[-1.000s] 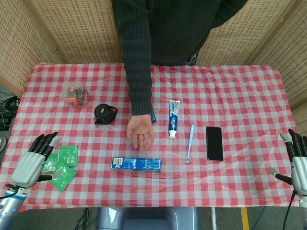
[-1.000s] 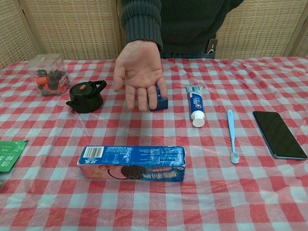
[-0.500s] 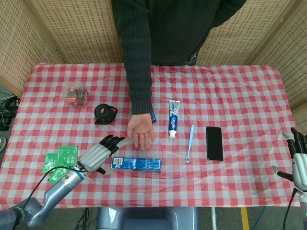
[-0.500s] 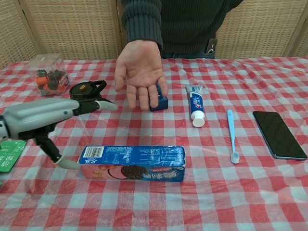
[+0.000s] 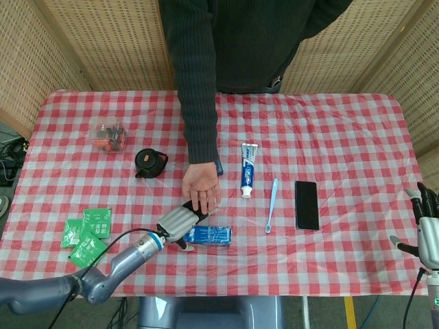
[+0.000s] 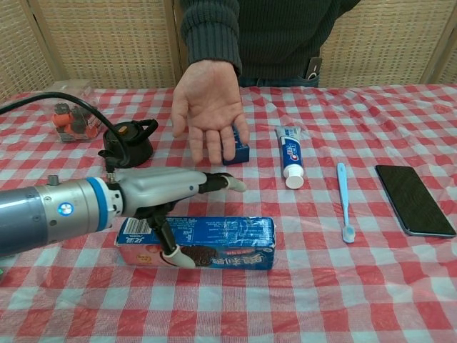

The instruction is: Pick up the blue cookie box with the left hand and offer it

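Observation:
The blue cookie box (image 5: 211, 235) (image 6: 221, 240) lies flat near the table's front edge, long side across. My left hand (image 5: 180, 222) (image 6: 170, 190) hovers over its left end, fingers stretched above the top and the thumb hanging down in front of the front face; it does not grip the box. A person's hand (image 5: 201, 189) (image 6: 208, 107) is held palm up just behind the box. My right hand (image 5: 428, 229) shows only in the head view, at the far right edge off the table, fingers apart and holding nothing.
A black teapot (image 5: 149, 162) (image 6: 128, 141) stands behind my left arm. Toothpaste (image 5: 247, 170) (image 6: 290, 154), a toothbrush (image 5: 271, 204) (image 6: 343, 201) and a phone (image 5: 306, 204) (image 6: 414, 199) lie to the right. Green packets (image 5: 88, 236) lie at the front left, a plastic container (image 5: 110, 135) at the back left.
My left hand has swept right from beside the green packets to above the cookie box's left end. The box and the person's hand stay put; my right hand sank slightly.

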